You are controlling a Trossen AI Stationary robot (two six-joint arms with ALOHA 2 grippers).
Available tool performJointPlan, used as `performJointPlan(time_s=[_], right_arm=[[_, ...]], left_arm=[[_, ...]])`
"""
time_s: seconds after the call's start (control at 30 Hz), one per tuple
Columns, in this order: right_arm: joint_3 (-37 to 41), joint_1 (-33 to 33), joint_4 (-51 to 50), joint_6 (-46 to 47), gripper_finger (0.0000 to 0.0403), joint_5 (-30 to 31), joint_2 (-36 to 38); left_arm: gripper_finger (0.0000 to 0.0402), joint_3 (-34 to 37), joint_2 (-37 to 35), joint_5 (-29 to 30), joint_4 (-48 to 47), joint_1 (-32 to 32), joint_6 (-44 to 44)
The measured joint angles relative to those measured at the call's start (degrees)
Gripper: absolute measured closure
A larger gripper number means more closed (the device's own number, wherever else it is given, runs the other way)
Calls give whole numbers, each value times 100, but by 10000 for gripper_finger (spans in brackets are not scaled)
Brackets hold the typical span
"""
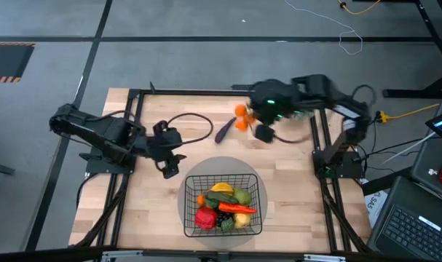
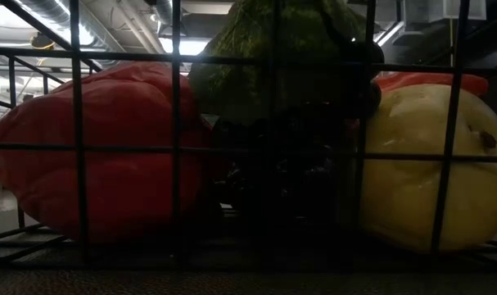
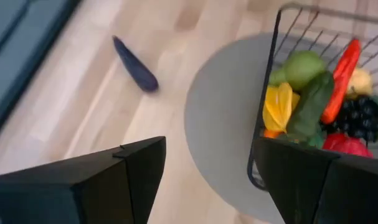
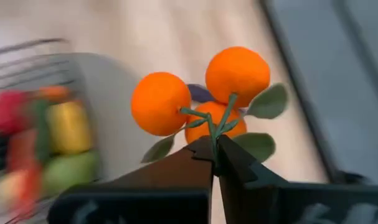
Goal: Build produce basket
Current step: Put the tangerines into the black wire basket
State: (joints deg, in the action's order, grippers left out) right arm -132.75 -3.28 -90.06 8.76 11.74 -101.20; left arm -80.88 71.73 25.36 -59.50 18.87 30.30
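Note:
The black wire basket (image 1: 222, 182) stands on a grey round mat (image 1: 183, 207) near the table's front edge. It holds produce: a red pepper (image 1: 204, 217), an orange carrot (image 1: 239, 209), a yellow starfruit (image 3: 279, 106), green pieces, black grapes (image 3: 363, 118) and a lemon (image 2: 420, 176). A purple eggplant (image 1: 225, 131) lies on the wood behind the basket. My right gripper (image 4: 215, 152) is shut on a bunch of three oranges (image 1: 241, 116) above the table's far middle. My left gripper (image 1: 170, 166) hovers open, left of the basket. My right gripper pinches the green stem (image 4: 213, 127) of the orange bunch between its two shut fingertips, just below where the leaves branch off. The fingers slant down from the table's right side. The three oranges (image 4: 229, 78) stand beyond the fingertips, lifted clear of the table.
A black cable (image 1: 195, 120) loops over the wood at the far left. The table's black frame rails (image 1: 133, 109) run along its edges. A laptop (image 1: 417, 218) sits off the table's right side. Bare wood lies between the basket and the eggplant.

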Motion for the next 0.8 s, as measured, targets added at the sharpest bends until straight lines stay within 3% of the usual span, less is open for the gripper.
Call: performJointPlan(time_s=[0.17,0.33,0.47,0.67,0.8], right_arm=[[-4,754,2,184,403,-827,472],[2,1702,6,627,403,-778,505],[2,2263,7,840,403,-284,324],[5,2688,194,735,403,-251,-128],[5,2745,558,401,403,-541,-467]], left_arm=[[172,-2,-229,538,17,318,48],[172,-2,-248,1119,12,492,84],[172,-2,-248,1165,15,524,183],[172,-2,-248,1356,15,512,301],[172,-5,-387,1360,-2,532,414]])
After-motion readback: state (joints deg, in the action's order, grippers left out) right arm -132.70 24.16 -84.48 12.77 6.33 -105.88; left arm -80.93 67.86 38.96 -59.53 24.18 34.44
